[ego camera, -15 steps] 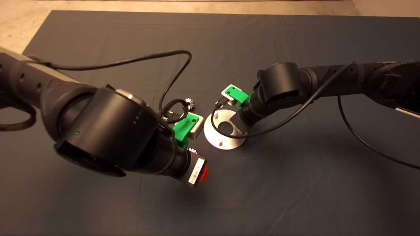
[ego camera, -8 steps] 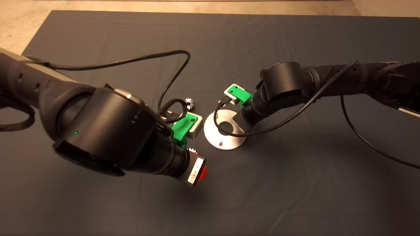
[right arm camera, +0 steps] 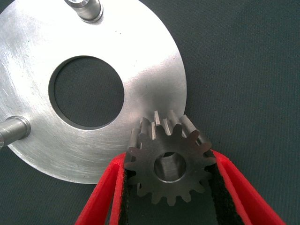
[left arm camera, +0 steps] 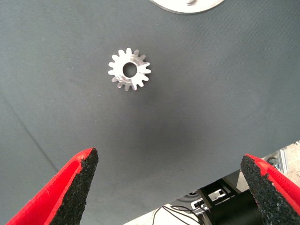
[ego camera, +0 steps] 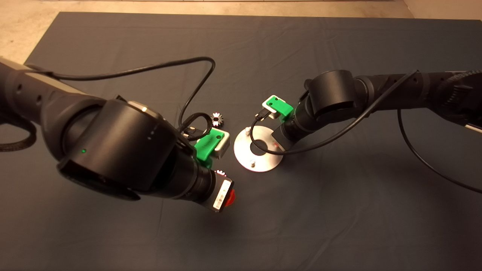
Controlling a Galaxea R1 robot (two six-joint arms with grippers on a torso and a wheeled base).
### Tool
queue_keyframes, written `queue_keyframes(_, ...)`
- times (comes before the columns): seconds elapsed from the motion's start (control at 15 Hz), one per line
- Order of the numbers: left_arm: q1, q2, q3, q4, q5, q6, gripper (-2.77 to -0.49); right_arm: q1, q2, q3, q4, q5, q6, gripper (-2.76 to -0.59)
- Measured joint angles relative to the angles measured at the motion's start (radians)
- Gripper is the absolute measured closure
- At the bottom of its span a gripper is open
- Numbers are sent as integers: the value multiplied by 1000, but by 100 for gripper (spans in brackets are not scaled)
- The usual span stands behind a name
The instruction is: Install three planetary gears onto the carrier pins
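Dark mat [ego camera: 339, 210] across the whole table, bare and wide along the near side and out to the right edge; pale floor [ego camera: 22, 30] beyond the far left corner. Nearest, the left gripper [ego camera: 229, 198], low over the mat left of centre, red fingers [left arm camera: 75, 185] spread wide and gripping nothing. Between those fingers and farther out, one of the planetary gears [left arm camera: 130, 69] flat on the cloth, bore up, clear mat on every side of it; in the head view only its teeth showing beside the left wrist [ego camera: 220, 173]. Just right of it, near mid-mat, the round silver disc [ego camera: 260, 160] with central hole, two carrier pins [ego camera: 252, 163] visible upright, the third hidden under the right arm. Right gripper [right arm camera: 171, 187] at the disc's right edge, fingers clamped on a second gear [right arm camera: 169, 164], held over the rim, apart from both visible pins [right arm camera: 89, 8]. Farther back, left of the disc, a third gear [ego camera: 217, 119] lying alone beside a cable loop, open mat beyond to the far edge.
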Motion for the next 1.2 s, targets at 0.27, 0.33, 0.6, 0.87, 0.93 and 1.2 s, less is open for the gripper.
queue_keyframes(0.27,0,0,0,0,0,0,-219,-1,-1,8,0,-5,0,-99)
queue_keyframes(0.33,0,0,0,0,0,0,-219,-1,0,9,0,-7,0,-99)
queue_keyframes(0.6,0,0,0,0,0,0,-219,-6,0,15,-3,-13,3,-99)
queue_keyframes(0.87,0,0,0,0,0,0,-219,-11,0,24,-10,-21,3,-99)
queue_keyframes(0.93,0,0,0,0,0,0,-219,-11,0,26,-12,-21,3,-99)
queue_keyframes(1.2,0,0,0,0,0,0,-219,-14,0,29,-15,-22,3,-99)
